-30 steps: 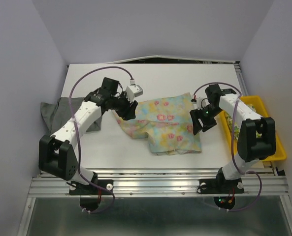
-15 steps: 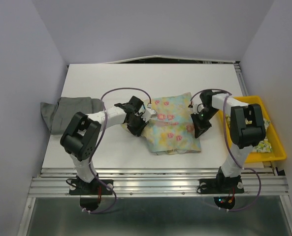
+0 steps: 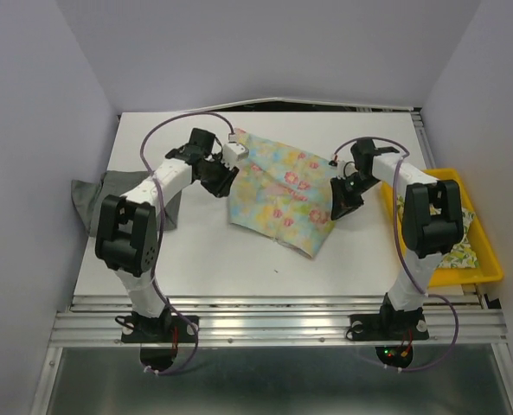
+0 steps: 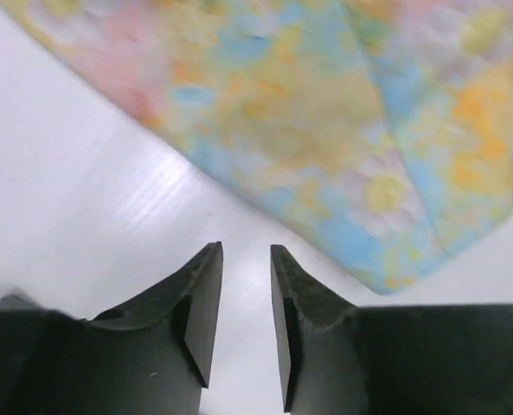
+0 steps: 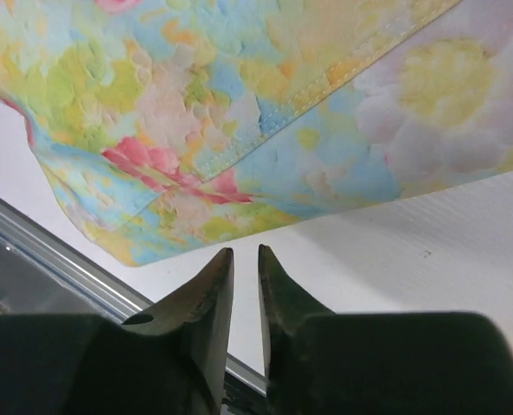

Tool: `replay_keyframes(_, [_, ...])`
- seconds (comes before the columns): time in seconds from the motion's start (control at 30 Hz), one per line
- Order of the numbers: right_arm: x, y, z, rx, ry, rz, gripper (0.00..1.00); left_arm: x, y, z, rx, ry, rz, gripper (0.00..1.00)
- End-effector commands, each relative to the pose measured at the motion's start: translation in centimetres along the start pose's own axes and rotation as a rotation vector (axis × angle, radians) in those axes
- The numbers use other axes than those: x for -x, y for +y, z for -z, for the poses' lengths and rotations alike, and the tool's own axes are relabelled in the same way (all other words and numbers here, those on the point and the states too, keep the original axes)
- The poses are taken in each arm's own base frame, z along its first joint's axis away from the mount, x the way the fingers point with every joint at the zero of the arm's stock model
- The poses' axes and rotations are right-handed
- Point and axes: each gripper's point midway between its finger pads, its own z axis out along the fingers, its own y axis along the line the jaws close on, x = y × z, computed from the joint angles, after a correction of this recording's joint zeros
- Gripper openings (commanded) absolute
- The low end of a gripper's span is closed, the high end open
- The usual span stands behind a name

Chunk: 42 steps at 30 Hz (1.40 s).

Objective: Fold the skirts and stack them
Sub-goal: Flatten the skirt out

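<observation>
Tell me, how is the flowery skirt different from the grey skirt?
The flowery skirt is yellow-blue with pink flowers; the grey skirt is plain. The flowery skirt lies spread out mid-table; the grey skirt sits bunched at the left edge. Both are soft cloth on the white table.

Three skirts: one grey skirt [image 3: 90, 194], one floral skirt [image 3: 278, 188], one green-printed skirt [image 3: 460, 252]; one yellow tray [image 3: 495, 261].
</observation>
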Motion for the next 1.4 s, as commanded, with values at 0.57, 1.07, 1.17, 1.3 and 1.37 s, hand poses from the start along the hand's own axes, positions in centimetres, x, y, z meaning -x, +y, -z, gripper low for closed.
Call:
replay_keyframes(0.57, [-2.2,-0.3,-4.6,0.093,0.123,-0.236,0.36,-4.1,-6.4,-1.6,0.107,0.093,-0.147,0.62])
replay_keyframes(1.07, [4.9,-1.3,2.9,-0.049,-0.110,-0.060,0.01,-3.8,-6.6,1.6,0.065,0.160,-0.281,0.02])
replay_keyframes(1.17, [5.7,-2.9,5.3,-0.109,-0.133,-0.015,0.01,-3.3,-8.5,5.0,-0.037,0.166,-0.356,0.00])
replay_keyframes(1.3, [6.0,-2.4,6.5,-0.110,-0.155,0.078,0.01,-3.5,-9.6,7.2,-0.103,0.192,-0.420,0.00])
replay_keyframes(1.37, [6.0,-3.1,6.4,-0.161,-0.159,0.124,0.04,-3.0,-10.2,7.3,-0.151,0.183,-0.431,0.00])
